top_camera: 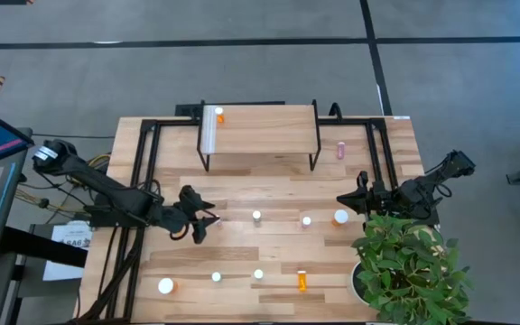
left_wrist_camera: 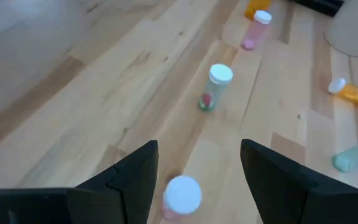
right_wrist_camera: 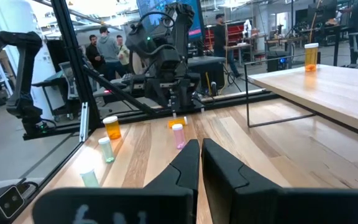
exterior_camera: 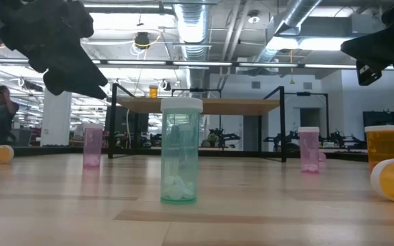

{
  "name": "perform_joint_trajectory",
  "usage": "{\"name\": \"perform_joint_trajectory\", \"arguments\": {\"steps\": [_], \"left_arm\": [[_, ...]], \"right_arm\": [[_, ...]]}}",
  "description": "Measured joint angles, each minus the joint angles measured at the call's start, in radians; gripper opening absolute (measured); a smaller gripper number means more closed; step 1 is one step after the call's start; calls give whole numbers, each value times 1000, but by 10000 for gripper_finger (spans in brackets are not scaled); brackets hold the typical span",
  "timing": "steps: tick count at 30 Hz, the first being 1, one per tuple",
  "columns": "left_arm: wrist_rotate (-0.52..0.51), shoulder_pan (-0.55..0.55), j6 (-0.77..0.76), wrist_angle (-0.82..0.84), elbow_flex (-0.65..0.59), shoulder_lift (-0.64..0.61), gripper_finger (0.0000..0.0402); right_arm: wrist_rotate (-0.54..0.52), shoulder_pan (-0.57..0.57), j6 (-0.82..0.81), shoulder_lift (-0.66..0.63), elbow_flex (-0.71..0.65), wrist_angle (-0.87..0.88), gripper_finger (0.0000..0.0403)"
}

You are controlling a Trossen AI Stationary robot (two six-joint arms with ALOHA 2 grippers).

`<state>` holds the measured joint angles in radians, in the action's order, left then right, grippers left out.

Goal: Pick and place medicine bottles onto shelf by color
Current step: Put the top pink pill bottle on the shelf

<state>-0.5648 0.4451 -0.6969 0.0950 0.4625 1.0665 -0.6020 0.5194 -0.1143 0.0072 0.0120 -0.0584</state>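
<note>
Over to the left gripper [left_wrist_camera: 199, 147]: hangs above the table [top_camera: 269, 185], fingers spread apart, gripping nothing. Directly below, in line with the gap between those fingers, a pink bottle [left_wrist_camera: 181, 195], upright, white cap up, untouched. Just beyond it in a row: a pale green bottle [left_wrist_camera: 215, 87], upright, then a second pink one [left_wrist_camera: 257, 28].

On the other side, the right gripper [right_wrist_camera: 199, 149]: fingers pressed together, empty, poised above the table near a wide orange bottle [top_camera: 340, 217], close to the potted plant [top_camera: 409, 262].

Up on the shelf [top_camera: 269, 126], one small orange bottle [top_camera: 218, 115], upright at the end by the white strip. Beside the shelf on the right, down on the table, a pink bottle on its side [top_camera: 340, 150]. Along the near edge, four more bottles, among them an orange one lying flat [top_camera: 301, 281].
</note>
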Motion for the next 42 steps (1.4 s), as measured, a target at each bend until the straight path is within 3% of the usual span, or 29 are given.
{"name": "perform_joint_trajectory", "arguments": {"steps": [5,18,32,42], "left_arm": [[37,25,50,-52,0,12,215],[15,93,89,-229,0,11,215],[-152,117,-75,-234,0,16,215],[-223,114,-110,-376,0,138,215]], "right_arm": [[0,0,0,0,0,0,44],[0,0,0,0,0,-1,44],[0,0,0,0,0,-1,44],[0,0,0,0,0,-1,44]]}}
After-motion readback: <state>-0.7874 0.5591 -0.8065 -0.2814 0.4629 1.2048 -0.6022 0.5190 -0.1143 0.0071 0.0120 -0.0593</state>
